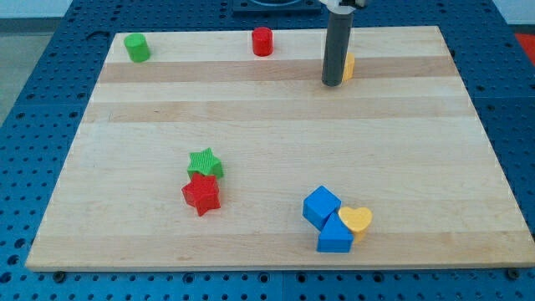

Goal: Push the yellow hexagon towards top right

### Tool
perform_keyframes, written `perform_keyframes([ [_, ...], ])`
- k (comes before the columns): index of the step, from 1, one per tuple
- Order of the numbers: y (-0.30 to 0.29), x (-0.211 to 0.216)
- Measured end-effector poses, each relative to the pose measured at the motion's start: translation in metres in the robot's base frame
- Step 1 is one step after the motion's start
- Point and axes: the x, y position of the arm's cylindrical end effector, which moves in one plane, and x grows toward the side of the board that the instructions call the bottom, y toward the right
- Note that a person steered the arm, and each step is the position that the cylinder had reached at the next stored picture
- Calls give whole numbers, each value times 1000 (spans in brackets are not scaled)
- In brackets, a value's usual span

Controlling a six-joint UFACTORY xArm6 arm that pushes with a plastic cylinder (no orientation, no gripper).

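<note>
At the view's left, a green cylinder is standing near the top-left corner of the wooden board. Lower down, a green star is touching a red star just below it. A red cylinder is standing near the top edge, left of the rod.

My tip is resting on the board near the top, right of the centre. The yellow hexagon is sitting just beside the rod on its right side, slightly above the tip, and the rod is hiding most of it; it seems to be touching the rod, but I cannot tell for sure. This relation is the important one: the block is lying to the right and a little up from my tip, so, as I judge it, a push going up and to the right is already lined up well. The arm has no jaws, so there is nothing to be open or closed, only the straight rod.

Near the bottom right, a blue cube, a second blue block and a yellow heart are crowding together, touching.

I am seeing no brand, label or readable writing anywhere.
</note>
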Motion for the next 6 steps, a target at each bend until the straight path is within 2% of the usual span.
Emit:
perform_keyframes([
  [1, -53, 4],
  [2, -55, -13],
  [4, 94, -38],
  [6, 111, -46],
])
